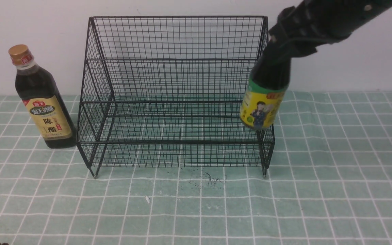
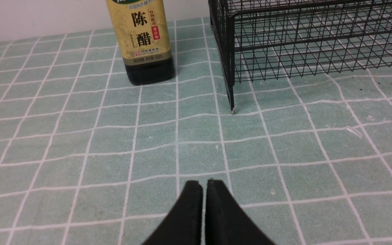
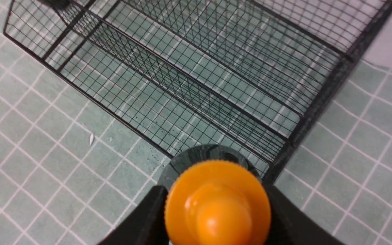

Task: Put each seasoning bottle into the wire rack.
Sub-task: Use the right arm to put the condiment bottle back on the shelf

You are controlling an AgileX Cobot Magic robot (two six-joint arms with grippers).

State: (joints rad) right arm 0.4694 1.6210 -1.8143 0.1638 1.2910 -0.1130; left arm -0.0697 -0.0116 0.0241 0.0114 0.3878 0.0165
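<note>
The black wire rack [image 1: 175, 92] stands mid-table; it also shows in the left wrist view [image 2: 305, 37] and the right wrist view [image 3: 189, 71]. My right gripper [image 1: 277, 51] is shut on the short bottle [image 1: 263, 102] with the yellow-green label and holds it in the air at the rack's right end. Its orange cap [image 3: 218, 204] sits between my fingers [image 3: 141, 217]. The tall bottle [image 1: 41, 102] with gold cap and tan label stands on the cloth left of the rack; its lower part [image 2: 143, 44] shows in the left wrist view. My left gripper [image 2: 204, 185] is shut and empty, low over the cloth.
A green checked cloth [image 1: 335, 170] covers the table up to a white wall [image 1: 352, 68]. Dark specks [image 1: 209, 180] and a small white scrap [image 1: 147, 199] lie on the cloth in front of the rack.
</note>
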